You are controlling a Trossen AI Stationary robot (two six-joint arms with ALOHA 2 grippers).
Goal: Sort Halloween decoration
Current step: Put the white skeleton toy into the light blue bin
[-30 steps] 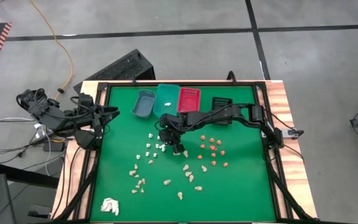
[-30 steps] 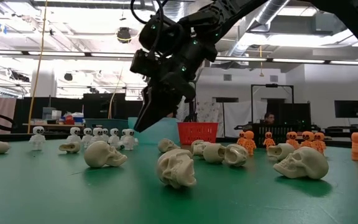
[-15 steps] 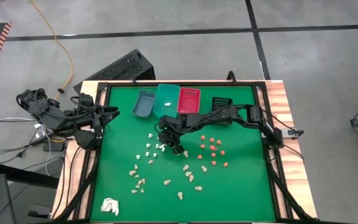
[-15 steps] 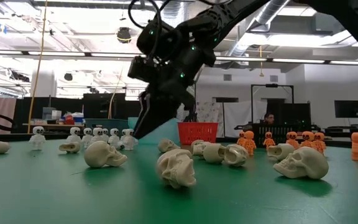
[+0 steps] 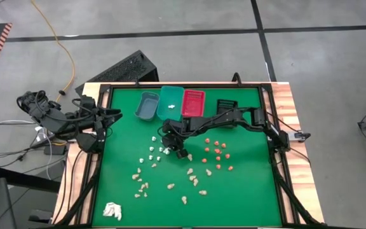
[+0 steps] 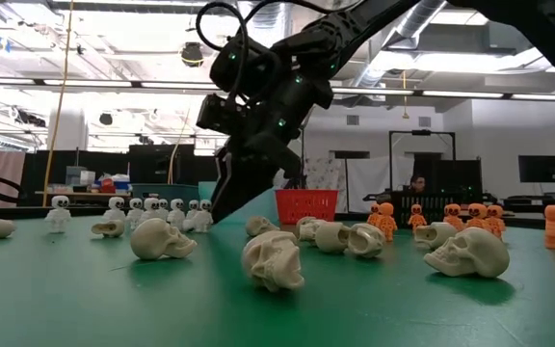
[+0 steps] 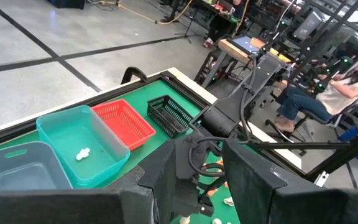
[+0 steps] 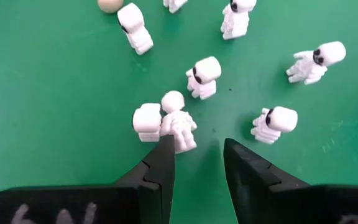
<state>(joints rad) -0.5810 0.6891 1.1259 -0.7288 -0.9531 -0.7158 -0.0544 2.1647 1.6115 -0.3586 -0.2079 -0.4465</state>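
over the middle of the green desk (image 5: 246,191), you see the right claw (image 8: 197,163) lowered among the white pieces of the halloween decoration (image 5: 159,152). its two fingers (image 8: 160,168) stand spread with a clear gap, gripping nothing. a white skeleton figure (image 8: 178,124) lies just ahead of one fingertip, touching or nearly touching it, with a second white figure (image 8: 147,120) pressed against its side. you find more white figures (image 8: 274,124) scattered near, apart from the fingers.

note the layout from above: the white pieces lie beside the right claw (image 5: 173,147), the orange pieces (image 5: 218,152) on the far side of it toward the right arm's base, and the beige skull pieces (image 5: 170,186) nearer the front edge. one white piece (image 7: 79,153) lies in the teal bin (image 7: 86,140); the grey bin (image 5: 147,105), red bin (image 5: 192,102) and black bin (image 5: 226,105) stand in the same row. a white papery wad (image 5: 112,210) lies at the front left corner.

the left claw (image 7: 201,180) waits at the desk's left edge, fingers apart and empty.

in the low view the right arm (image 6: 258,106) comes down to the right of the white figures, and you cannot tell whether its fingertips touch the desk. a seated person (image 7: 328,99) shows beyond the desk.
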